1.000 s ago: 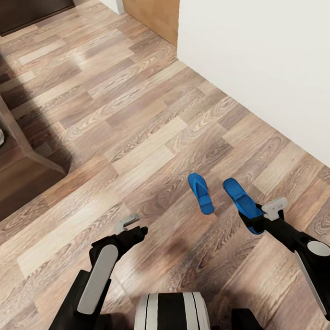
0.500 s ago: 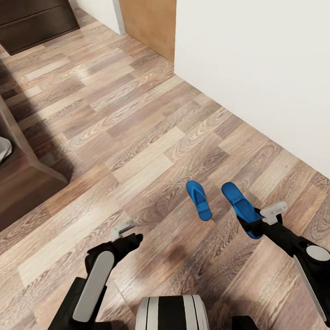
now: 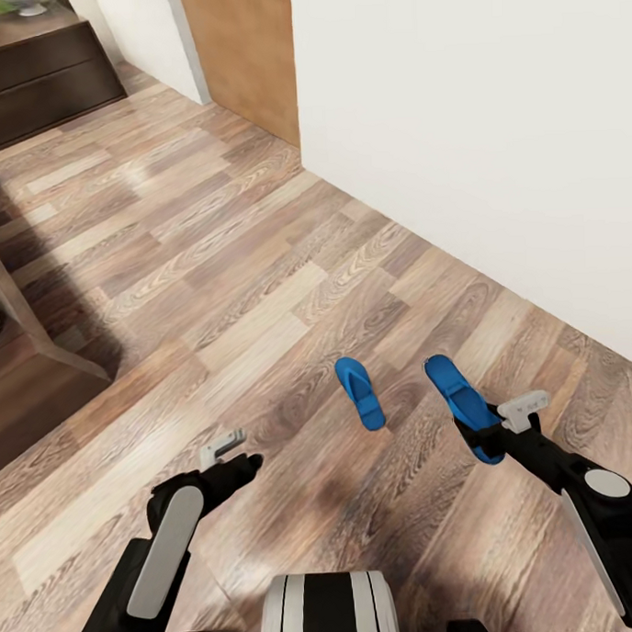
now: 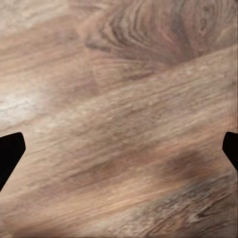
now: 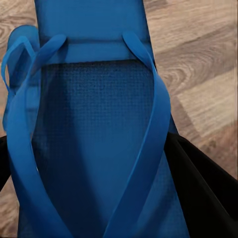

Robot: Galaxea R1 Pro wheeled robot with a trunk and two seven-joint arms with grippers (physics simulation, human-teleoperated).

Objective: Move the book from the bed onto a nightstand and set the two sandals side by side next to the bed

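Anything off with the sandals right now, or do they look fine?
One sandal lies flat on the wood floor. The other sandal sits in the right gripper, toe end between the fingers, heel pointing away. They are apart and not parallel, so not yet a neat pair. No damage shows.

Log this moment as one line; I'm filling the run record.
right gripper: shut on sandal | left gripper: open, above floor | second sandal: on floor
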